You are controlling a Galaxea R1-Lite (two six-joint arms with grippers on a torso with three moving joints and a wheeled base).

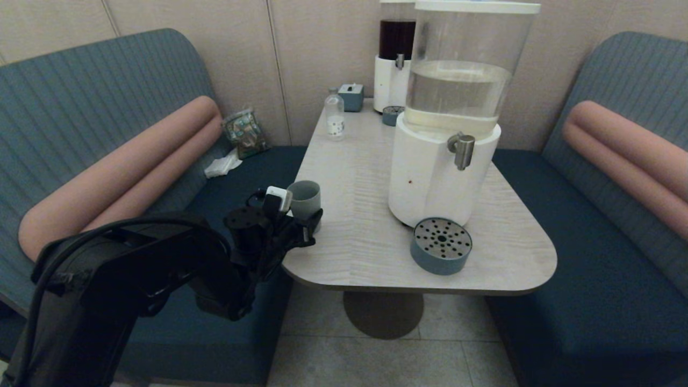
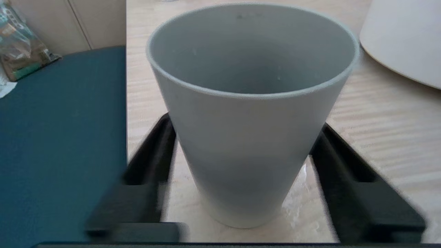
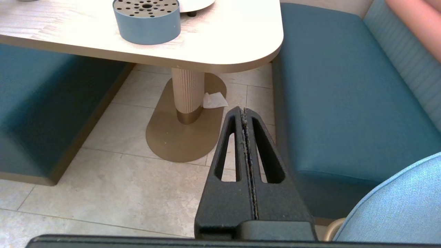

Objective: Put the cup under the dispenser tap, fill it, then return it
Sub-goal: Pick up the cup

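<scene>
The grey-blue cup [image 1: 305, 196] stands upright and empty near the table's left edge, filling the left wrist view as cup [image 2: 248, 113]. My left gripper [image 1: 307, 221] [image 2: 245, 121] is open, one black finger [image 2: 151, 151] on each side of the cup's lower body, close against its walls; the fingertips are hidden behind the cup. The dispenser tap [image 1: 462, 149], a stubby silver spout, sticks out of the big white-based dispenser [image 1: 430, 183] to the right, well apart from the cup. My right gripper [image 3: 244, 111] hangs shut and empty below the table's right corner, outside the head view.
A round blue-grey drip tray [image 1: 441, 246] [image 3: 147, 20] sits under the tap. A small clear bottle [image 1: 334, 114], a tissue box [image 1: 352, 97] and the dark-liquid dispenser [image 1: 395, 64] stand at the back of the table [image 1: 355, 226]. Teal benches flank it.
</scene>
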